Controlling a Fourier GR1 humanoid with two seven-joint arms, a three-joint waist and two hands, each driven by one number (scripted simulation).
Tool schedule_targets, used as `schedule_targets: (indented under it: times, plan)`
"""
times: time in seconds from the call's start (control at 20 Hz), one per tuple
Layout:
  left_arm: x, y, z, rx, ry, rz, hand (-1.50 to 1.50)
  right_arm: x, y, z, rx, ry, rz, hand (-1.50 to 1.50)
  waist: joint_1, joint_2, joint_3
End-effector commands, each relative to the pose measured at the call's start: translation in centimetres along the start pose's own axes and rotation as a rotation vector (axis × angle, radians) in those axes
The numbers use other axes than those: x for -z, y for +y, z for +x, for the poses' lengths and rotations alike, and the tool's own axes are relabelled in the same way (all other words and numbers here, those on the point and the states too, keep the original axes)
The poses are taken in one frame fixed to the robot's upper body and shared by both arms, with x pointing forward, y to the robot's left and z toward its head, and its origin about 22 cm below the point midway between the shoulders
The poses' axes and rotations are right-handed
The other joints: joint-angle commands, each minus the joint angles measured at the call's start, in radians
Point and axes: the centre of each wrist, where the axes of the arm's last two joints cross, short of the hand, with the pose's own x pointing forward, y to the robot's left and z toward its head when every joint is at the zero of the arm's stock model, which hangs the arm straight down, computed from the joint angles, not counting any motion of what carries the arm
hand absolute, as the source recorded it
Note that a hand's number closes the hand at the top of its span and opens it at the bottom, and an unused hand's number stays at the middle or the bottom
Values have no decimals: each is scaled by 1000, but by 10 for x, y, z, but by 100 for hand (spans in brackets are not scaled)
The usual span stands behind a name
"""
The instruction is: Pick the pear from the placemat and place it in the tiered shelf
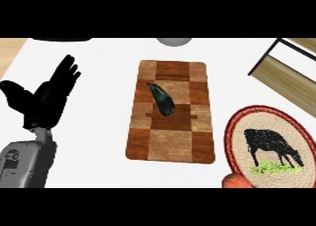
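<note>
Low at the frame's edge, the pear [237,181] touched the round placemat [272,148], unheld, while the left hand [47,98] rested aside, fingers straight and apart.

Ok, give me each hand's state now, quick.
Left hand: open, fingers up, holding nothing, resting at the view's left.
Right hand: not in view.

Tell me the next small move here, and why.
Probably bring the right hand up toward the orange-red pear at the round placemat, by its lower-left edge. It lies untouched, the right hand is out of view, and the open left hand rests far off at the left.
</note>
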Motion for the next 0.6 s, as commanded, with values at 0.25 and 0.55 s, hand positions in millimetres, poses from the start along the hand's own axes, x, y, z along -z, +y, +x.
schedule_targets:
  times: [0.25, 0.55]
  plan:
    - [-3, 1, -10, -16, 3, 18, 0, -37, -46, 10, 107, -41, 56, -150, -24, 2, 7]
    - [-8, 17, -7, -2, -9, 43, 0, -41, -54, 19, 93, -122, 117, -150, -32, -7, 11]
